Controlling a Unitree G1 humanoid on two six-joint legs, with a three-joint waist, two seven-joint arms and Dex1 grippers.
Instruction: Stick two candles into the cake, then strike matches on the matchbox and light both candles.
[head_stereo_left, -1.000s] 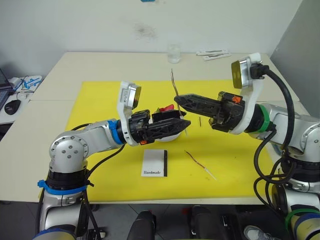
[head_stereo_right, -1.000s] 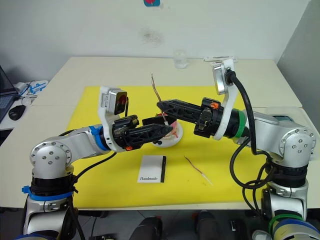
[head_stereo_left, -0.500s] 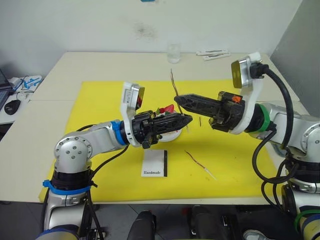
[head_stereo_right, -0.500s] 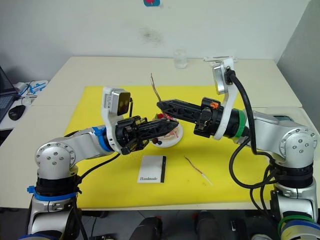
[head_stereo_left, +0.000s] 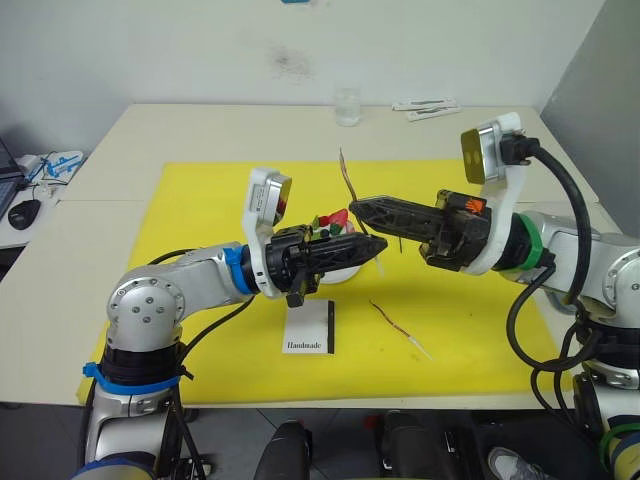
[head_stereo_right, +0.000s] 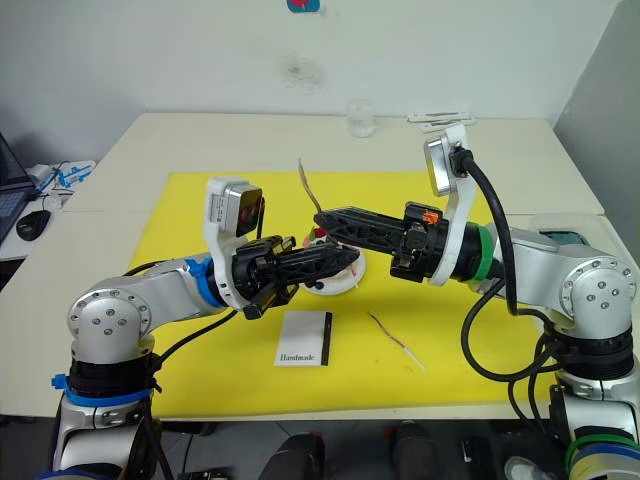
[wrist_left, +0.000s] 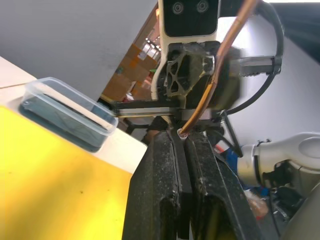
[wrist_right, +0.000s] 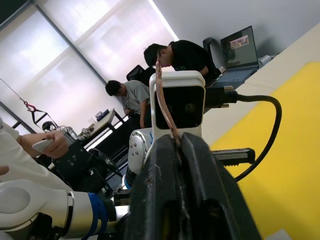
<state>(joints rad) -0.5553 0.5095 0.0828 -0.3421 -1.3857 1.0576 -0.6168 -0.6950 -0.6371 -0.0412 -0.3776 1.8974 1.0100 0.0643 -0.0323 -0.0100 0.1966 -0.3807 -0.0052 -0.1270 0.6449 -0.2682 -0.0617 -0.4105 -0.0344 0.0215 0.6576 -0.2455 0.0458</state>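
Observation:
One long wavy candle (head_stereo_left: 345, 175) stands nearly upright above the cake (head_stereo_left: 335, 220), which sits on its white plate (head_stereo_left: 345, 272). My right gripper (head_stereo_left: 353, 205) reaches in from the right, shut on the candle's middle (wrist_right: 165, 100). From the left, my left gripper (head_stereo_left: 378, 243) is shut on the candle's lower end (wrist_left: 200, 110), just below the right one. A second candle (head_stereo_left: 395, 327) lies on the yellow mat, right of the white matchbox (head_stereo_left: 308, 327). I cannot make out the matches.
The yellow mat (head_stereo_left: 200, 200) covers the middle of the pale table. A glass (head_stereo_left: 347, 105) and white strips (head_stereo_left: 425, 105) lie at the back edge. A mouse (head_stereo_left: 25, 212) sits far left. A clear plastic box (wrist_left: 65, 115) is off to the right. People (wrist_right: 180, 57) are beyond the table.
My left gripper went from open to shut on the candle's lower end. The right gripper shifted slightly with the candle.

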